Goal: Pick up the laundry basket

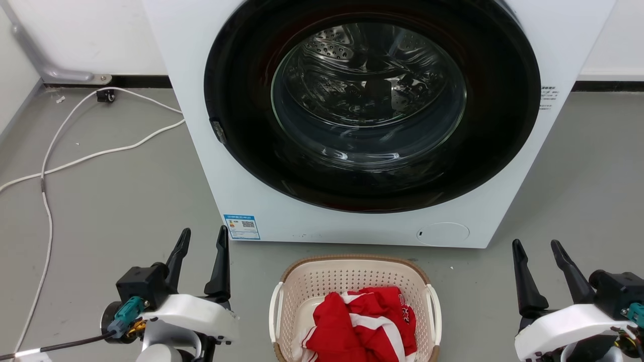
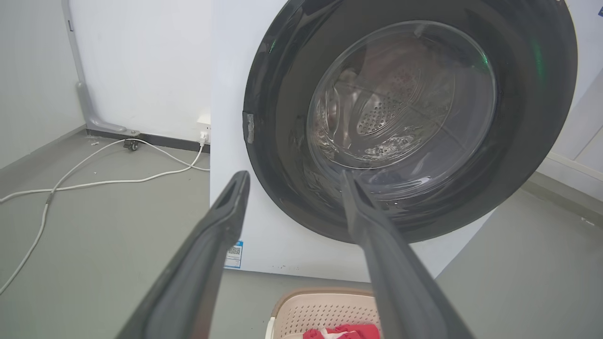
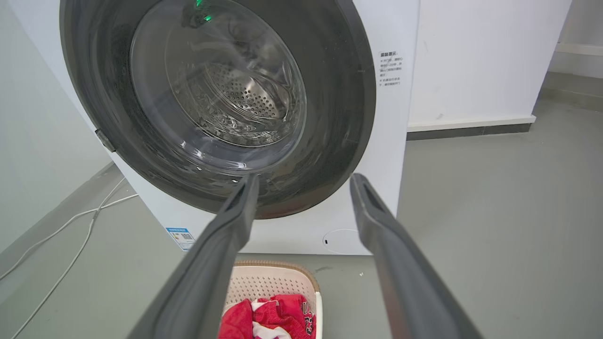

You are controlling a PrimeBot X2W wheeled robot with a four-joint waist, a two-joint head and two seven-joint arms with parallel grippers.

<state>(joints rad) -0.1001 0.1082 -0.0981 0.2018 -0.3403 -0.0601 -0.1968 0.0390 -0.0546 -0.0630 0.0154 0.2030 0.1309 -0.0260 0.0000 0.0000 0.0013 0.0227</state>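
Laundry basket (image 1: 342,281) holds crumpled red-and-white clothing (image 1: 352,327) before washing machine (image 1: 372,105).

A white boxy front-loading washing machine (image 1: 282,201) with a round dark glass door (image 1: 372,100) (steel drum showing through) stands at twelve o'clock on the matte grey floor (image 1: 126,211). At ten o'clock, a thin white cable (image 1: 126,147) snakes below the plain white wall (image 1: 100,35).

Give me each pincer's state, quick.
Left pincer: open, holding nothing.
Right pincer: open, holding nothing.
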